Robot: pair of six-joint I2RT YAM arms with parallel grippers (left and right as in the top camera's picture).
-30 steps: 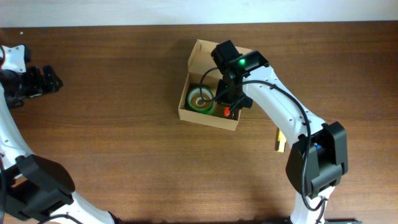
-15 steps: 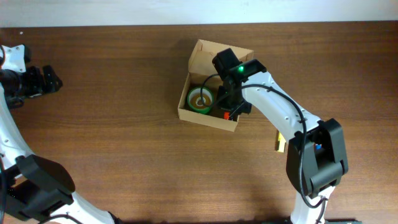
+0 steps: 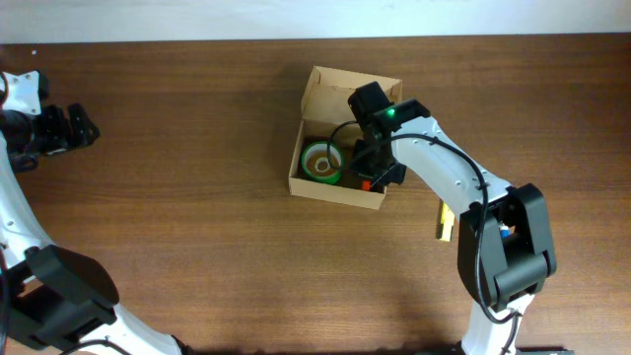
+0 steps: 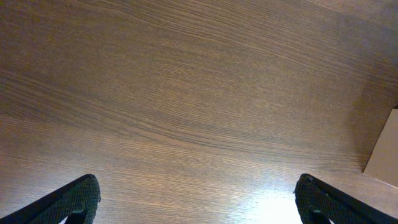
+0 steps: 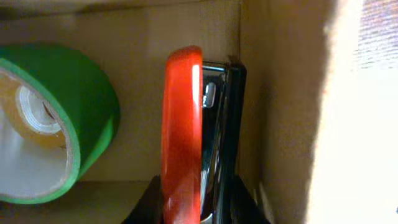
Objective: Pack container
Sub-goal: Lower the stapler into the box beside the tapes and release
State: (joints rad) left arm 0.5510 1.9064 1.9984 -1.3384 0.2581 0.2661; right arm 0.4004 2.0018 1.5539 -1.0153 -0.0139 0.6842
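A brown cardboard box (image 3: 333, 99) sat open just right of the middle of a wooden table (image 3: 177, 197). The right claw (image 3: 370, 176) reached down inside its right end, clenched on a red and black stapler (image 3: 365, 182). The claw was directly above the stapler, not off to one side. The left claw (image 3: 61, 128) rested far off at the table's left edge, so the right arm was much the nearer.

A green tape roll (image 3: 321, 161) lay in the box just left of the stapler.

The right wrist view showed what the overhead view hid. The stapler (image 5: 183, 124) stood on edge, its long axis running straight away from the claw (image 5: 199, 208), close against the box wall (image 5: 286, 93), with the tape roll (image 5: 56, 118) near its other side.

The left wrist view showed the left claw (image 4: 199, 205) spread wide over bare wood, holding nothing, with only a corner of the box (image 4: 385, 149) in sight.
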